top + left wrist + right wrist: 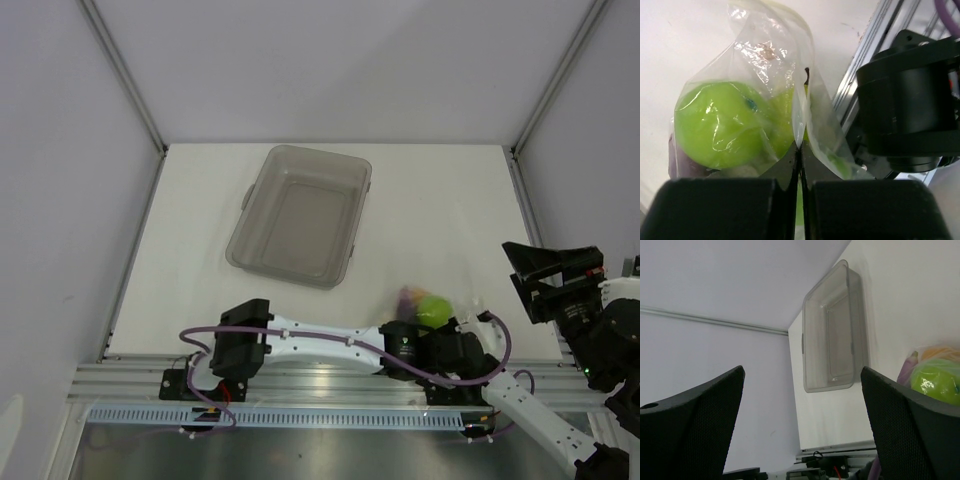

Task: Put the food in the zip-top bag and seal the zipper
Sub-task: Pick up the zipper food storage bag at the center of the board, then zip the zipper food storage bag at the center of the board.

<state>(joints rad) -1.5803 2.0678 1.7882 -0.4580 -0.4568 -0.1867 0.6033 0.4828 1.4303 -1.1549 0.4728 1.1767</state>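
- Top external view: the left tool (412,330) is reaching across the near edge of the counter (200,260) and meeting the zip-top bag (425,303), which is lying close to the right arm's base. A green fruit (434,310) and a purple piece (406,297) are showing through the film. The right tool (555,278) is hanging raised at the far right, well apart from the bag, jaws spread wide and carrying nothing. The tray (300,215) is sitting further back, apart from the bag.
- Left wrist view: the left tool is clenching a thin fold of the bag's film, jaws pressed together. Whether this fold is the zipper cannot be told. Risk: the slick film may be slipping out or tearing under any pull, and if the mouth is not sealed, food may be rolling out. A black joint housing (905,110) and the aluminium rail (865,65) are standing just beside the bag, so a sideways move is risking a collision or a snag.
- Right wrist view: the right tool's fingers are framing the tray, and the bag is off to the right, with an orange fruit (940,352) showing above the green one. Nothing appears to be blocking its path to the bag.
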